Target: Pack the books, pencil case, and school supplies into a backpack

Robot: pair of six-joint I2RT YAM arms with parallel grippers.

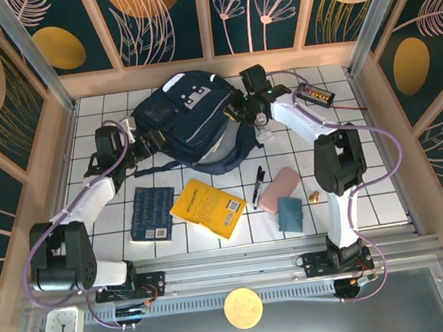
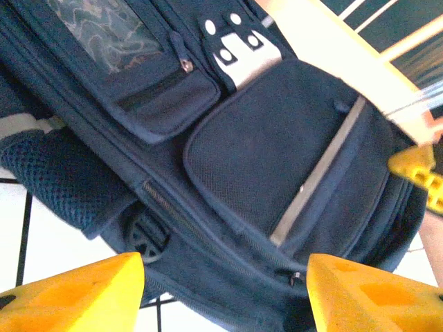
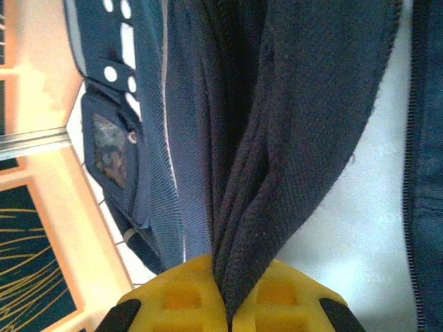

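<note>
Left gripper [image 2: 225,294], yellow fingers spread apart, faces the left side of a large navy-blue fabric backpack [image 1: 189,126]. The backpack lies front pockets up at the far middle of the white tiled table [image 1: 382,185], long axis running diagonally from near left to far right. Right gripper [image 3: 228,297] is clamped on a fold of its dark fabric.

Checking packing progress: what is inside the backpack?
The backpack is held open and its light grey lining shows, with no items seen in the visible part. The navy book, yellow book, pink pencil case, black pen and teal item lie outside on the table.
</note>
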